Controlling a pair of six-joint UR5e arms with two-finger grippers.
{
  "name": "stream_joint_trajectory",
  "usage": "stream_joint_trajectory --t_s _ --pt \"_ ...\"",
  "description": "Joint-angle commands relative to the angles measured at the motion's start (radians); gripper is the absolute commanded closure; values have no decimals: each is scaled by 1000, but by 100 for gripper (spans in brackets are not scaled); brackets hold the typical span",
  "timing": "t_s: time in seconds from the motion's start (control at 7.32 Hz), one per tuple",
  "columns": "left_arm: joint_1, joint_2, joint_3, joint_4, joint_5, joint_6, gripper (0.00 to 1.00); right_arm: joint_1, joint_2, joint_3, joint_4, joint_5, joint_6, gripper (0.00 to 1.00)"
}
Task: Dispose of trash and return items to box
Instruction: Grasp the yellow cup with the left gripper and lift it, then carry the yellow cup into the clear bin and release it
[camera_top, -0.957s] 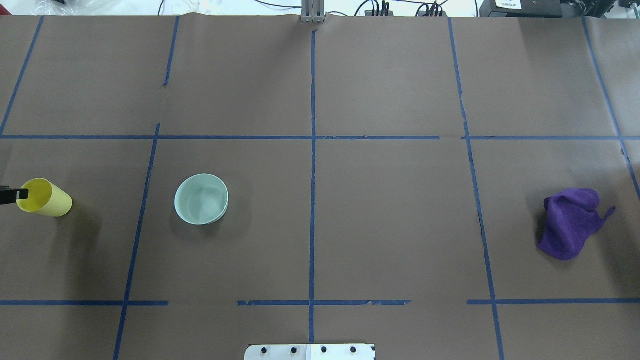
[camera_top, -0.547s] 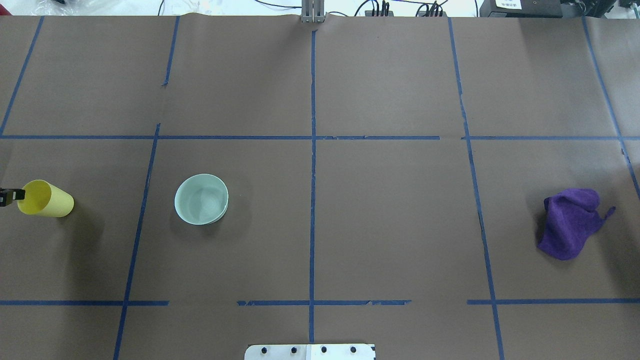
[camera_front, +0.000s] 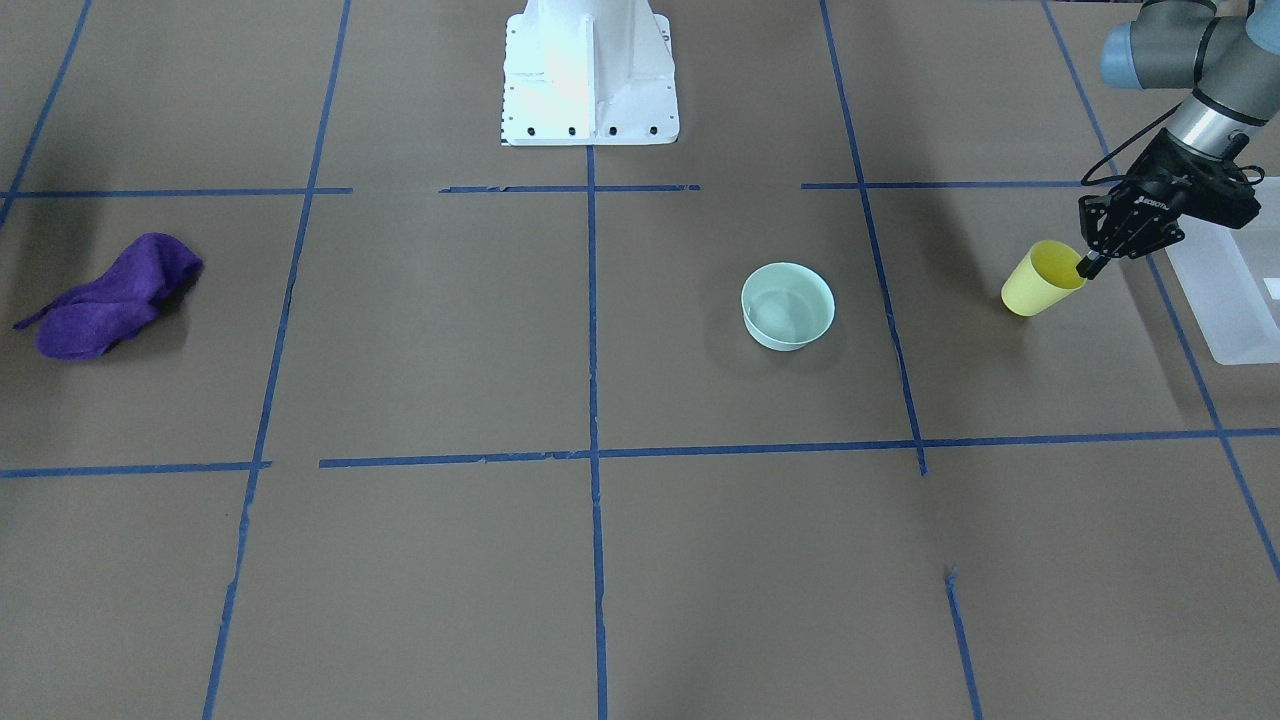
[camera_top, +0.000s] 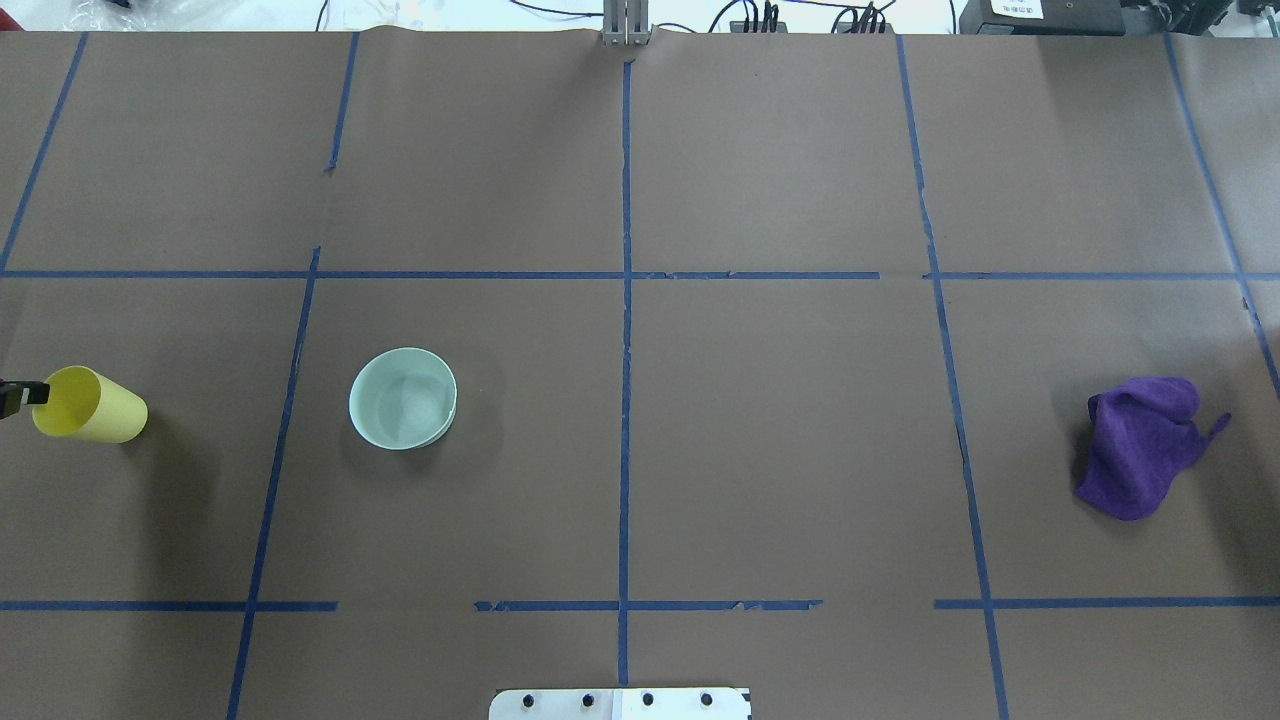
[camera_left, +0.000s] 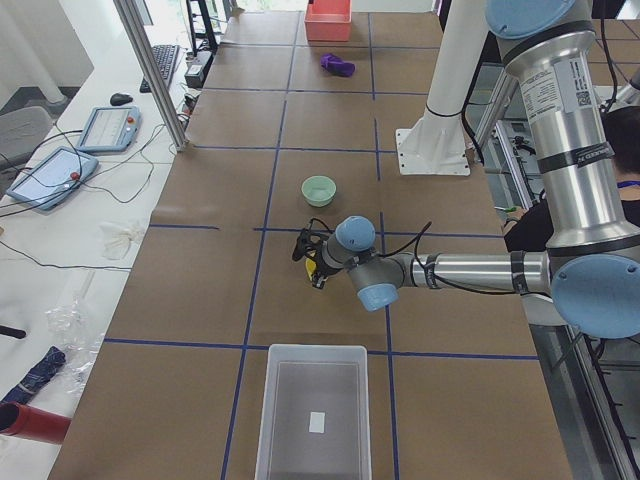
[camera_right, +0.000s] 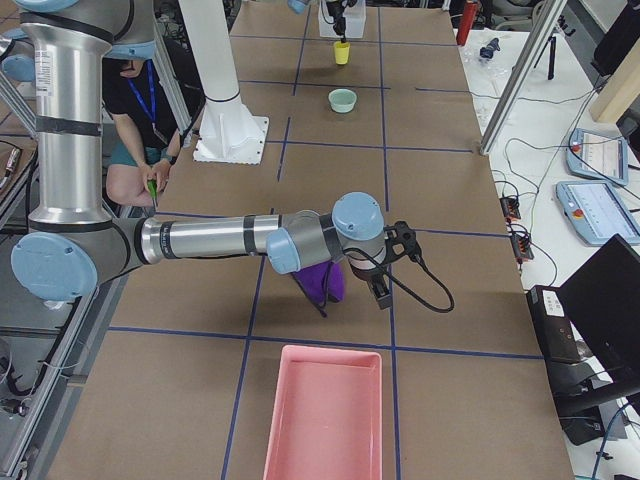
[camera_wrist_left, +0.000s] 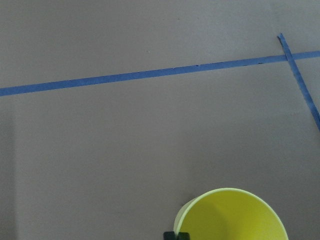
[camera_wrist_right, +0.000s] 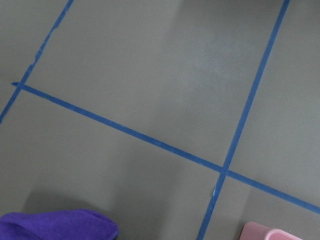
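Observation:
My left gripper (camera_front: 1085, 267) is shut on the rim of the yellow cup (camera_front: 1040, 280) and holds it tilted, just above the table beside the translucent white box (camera_front: 1225, 290). The cup also shows in the overhead view (camera_top: 92, 405), with the gripper (camera_top: 28, 393) at the left edge, and its rim fills the bottom of the left wrist view (camera_wrist_left: 232, 215). The mint-green bowl (camera_top: 403, 398) stands upright on the table, apart from the cup. My right gripper (camera_right: 385, 268) hovers by the purple cloth (camera_right: 322, 282); I cannot tell if it is open or shut.
The purple cloth (camera_top: 1145, 445) lies crumpled at the table's right side. A pink bin (camera_right: 325, 415) stands at the right end of the table. The robot base (camera_front: 588, 70) is at the near middle edge. Blue tape lines grid the brown table cover.
The yellow cup and my left gripper have shifted slightly left and toward the near edge in the overhead view. The bowl and the cloth have not moved.

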Motion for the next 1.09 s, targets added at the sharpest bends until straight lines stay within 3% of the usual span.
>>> stream_joint_trajectory --t_s 0.0,0.27,0.55,0.68,0.96 --pt "-194 -2 -11 115 -163 265 100 0 1 0 0 0 0 0" --pt "-427 -11 -14 318 -275 631 100 0 0 0 0 0 0 0" --pt "-645 -13 -12 509 -311 1002 100 0 1 -1 0 0 -1 0" --pt "-723 -13 14 556 -311 1147 100 0 0 -1 0 0 0 0" --pt "-733 10 115 512 -310 1211 100 0 1 -3 0 0 0 0"
